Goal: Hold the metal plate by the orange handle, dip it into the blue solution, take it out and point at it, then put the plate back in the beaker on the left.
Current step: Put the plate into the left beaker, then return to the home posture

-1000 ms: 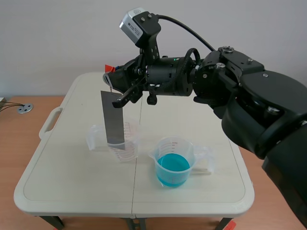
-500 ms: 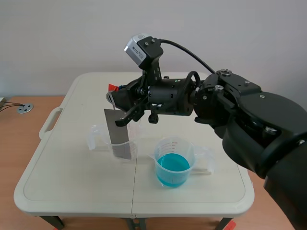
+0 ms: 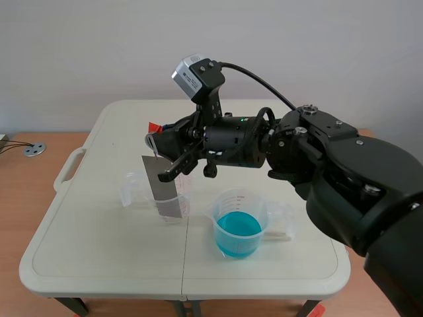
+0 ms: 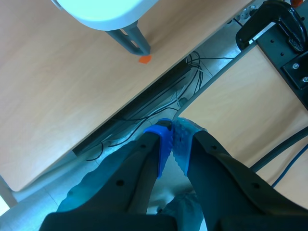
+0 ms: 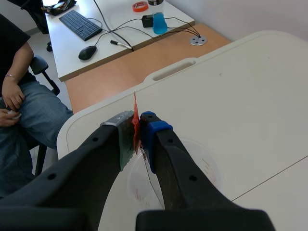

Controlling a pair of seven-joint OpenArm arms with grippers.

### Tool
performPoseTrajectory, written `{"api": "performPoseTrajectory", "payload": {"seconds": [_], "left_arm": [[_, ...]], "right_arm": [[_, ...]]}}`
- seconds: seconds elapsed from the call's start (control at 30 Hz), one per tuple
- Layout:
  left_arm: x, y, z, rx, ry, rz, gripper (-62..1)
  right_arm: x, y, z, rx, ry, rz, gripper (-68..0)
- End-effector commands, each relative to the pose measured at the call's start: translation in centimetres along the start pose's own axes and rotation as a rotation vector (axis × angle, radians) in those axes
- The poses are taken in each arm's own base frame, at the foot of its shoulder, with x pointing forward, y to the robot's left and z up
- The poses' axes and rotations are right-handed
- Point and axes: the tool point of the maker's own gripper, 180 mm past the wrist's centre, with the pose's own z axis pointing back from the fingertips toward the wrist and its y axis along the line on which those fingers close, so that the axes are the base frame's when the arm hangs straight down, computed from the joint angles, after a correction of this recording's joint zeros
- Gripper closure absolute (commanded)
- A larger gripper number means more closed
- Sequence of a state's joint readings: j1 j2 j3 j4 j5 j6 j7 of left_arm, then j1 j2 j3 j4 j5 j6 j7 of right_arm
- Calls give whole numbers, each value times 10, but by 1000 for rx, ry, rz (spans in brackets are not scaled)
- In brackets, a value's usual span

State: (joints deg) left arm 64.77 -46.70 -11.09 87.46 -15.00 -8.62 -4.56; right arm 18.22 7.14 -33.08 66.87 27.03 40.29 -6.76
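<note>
R gripper [image 5: 138, 126] clamps thin orange handle [image 5: 135, 103] of grey metal plate [image 3: 160, 185].
Risk: tilted plate could tip clear plastic beaker [image 3: 182, 202] on release.

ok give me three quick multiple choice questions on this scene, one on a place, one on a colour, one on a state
1. Where is the lower end of the metal plate?
A. lying flat on the floor
B. inside the clear empty beaker
C. in a person's hand

2. What colour is the liquid in the other beaker?
A. blue
B. orange
C. green

3. How is the right tool?
A. open
B. shut on nothing
C. shut on the orange handle

Answers:
1. B, the plate hangs down into the clear empty beaker.
2. A, the liquid shows blue through the wall.
3. C, the pads pinch the orange handle between them.
</note>
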Motion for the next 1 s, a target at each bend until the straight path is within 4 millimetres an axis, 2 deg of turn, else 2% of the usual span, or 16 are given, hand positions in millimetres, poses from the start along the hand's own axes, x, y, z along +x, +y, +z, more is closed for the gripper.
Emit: {"api": "performPoseTrajectory", "payload": {"seconds": [0.0,0.13,0.23,0.3,0.37,0.5,0.77,0.97], "left_arm": [[6,-2,-1,-2,-22,12,-15],[6,-2,-1,-2,-22,12,-15],[6,-2,-1,-2,-22,12,-19],[6,-2,-1,-2,-22,11,-69],[6,-2,-1,-2,-21,11,-197],[6,-2,-1,-2,-20,11,-609],[6,-2,-1,0,-23,16,-623],[4,-2,-1,0,-14,16,-623]], "right_arm": [[6,-3,-1,-3,1,31,-64],[2,-4,0,-8,23,52,-175],[1,-7,1,-16,32,63,-284],[2,-11,3,-32,29,60,-353],[4,-18,6,-53,22,56,-385],[10,-32,13,-104,3,47,-444],[17,-56,25,-194,-26,30,-662],[21,-63,32,-221,-32,43,-665]]}}
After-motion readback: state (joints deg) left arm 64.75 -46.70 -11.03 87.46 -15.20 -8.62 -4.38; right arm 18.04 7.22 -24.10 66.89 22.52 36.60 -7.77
